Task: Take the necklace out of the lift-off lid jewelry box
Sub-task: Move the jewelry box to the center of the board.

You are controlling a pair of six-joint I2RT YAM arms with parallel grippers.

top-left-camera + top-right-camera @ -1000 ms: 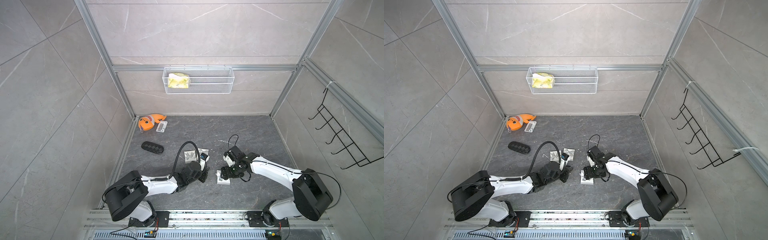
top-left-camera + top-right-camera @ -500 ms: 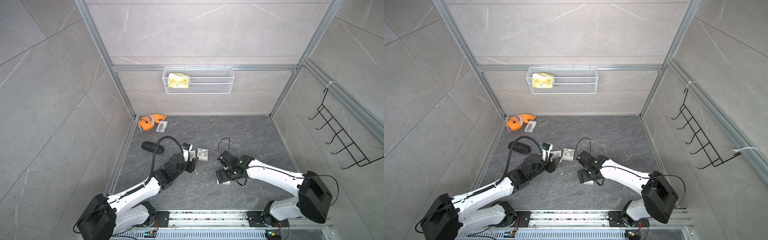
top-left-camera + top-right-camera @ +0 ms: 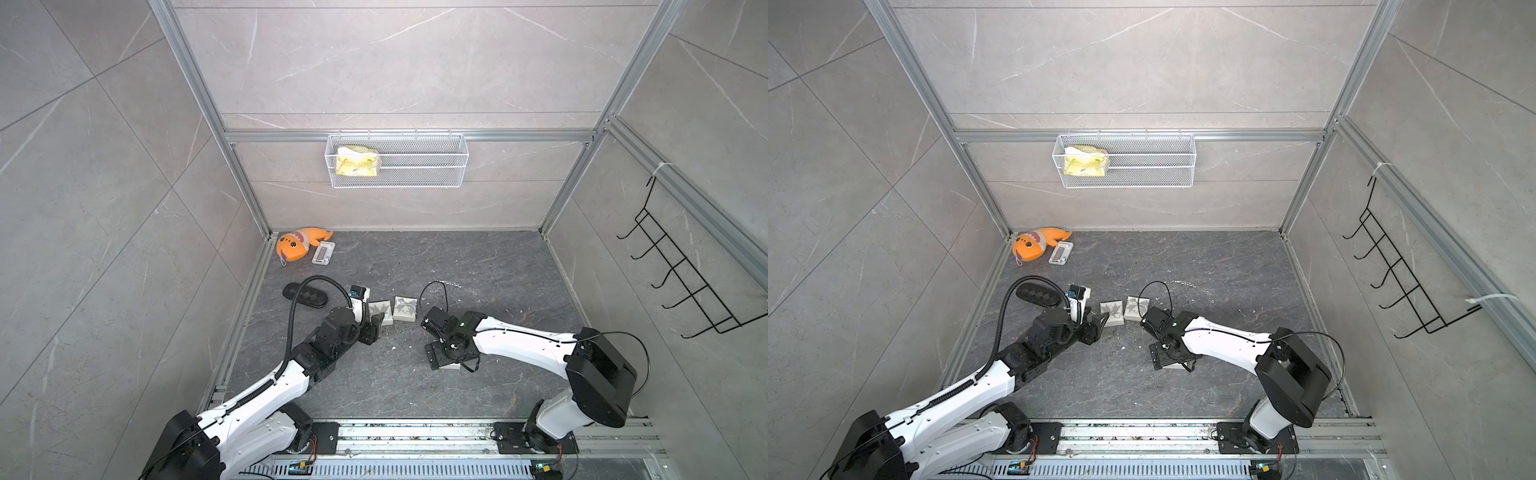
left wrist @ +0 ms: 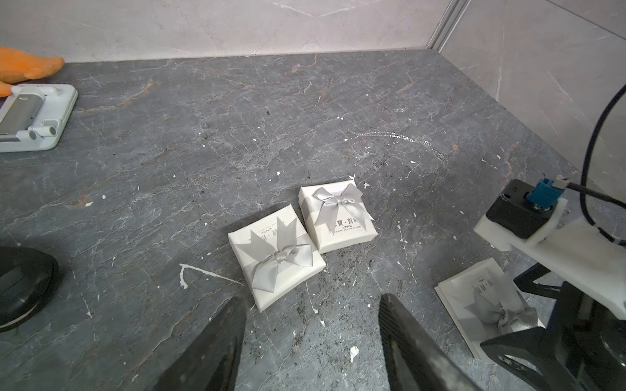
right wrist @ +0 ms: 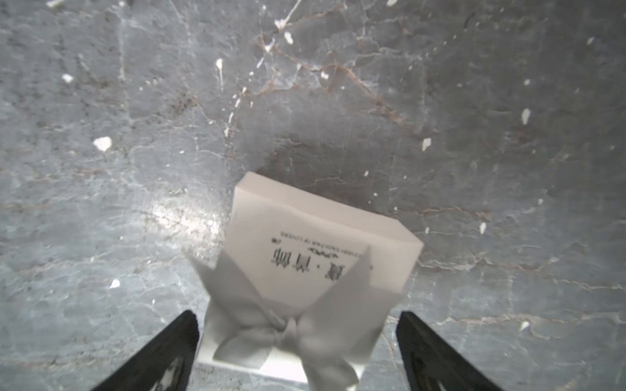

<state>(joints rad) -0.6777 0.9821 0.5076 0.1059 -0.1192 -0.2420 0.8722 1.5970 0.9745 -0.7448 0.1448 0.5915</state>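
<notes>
Three white jewelry boxes with grey bows lie on the dark floor. Two of them [image 3: 381,311] [image 3: 405,308] rest side by side, lids on. My left gripper [image 4: 311,301] stands open just short of the nearer one [image 4: 276,257], gripping nothing. The third box [image 5: 305,243] lies between the open jaws of my right gripper [image 5: 296,315], its bowed lid sitting askew; neither finger visibly touches it. The necklace [image 4: 389,135], a thin silver chain, lies loose on the floor beyond the pair; it also shows in both top views, necklace [image 3: 451,284] [image 3: 1183,283].
An orange fish plush [image 3: 297,245] and a white phone stand [image 3: 323,253] lie in the far left corner. A black oval case [image 3: 305,295] sits left of my left arm. A wire basket [image 3: 395,160] hangs on the back wall, a hook rack [image 3: 681,274] on the right wall.
My left gripper has opened and drawn back to the left, away from the third box, stopping in front of the pair. My right gripper has stayed over the third box with its jaws wide.
</notes>
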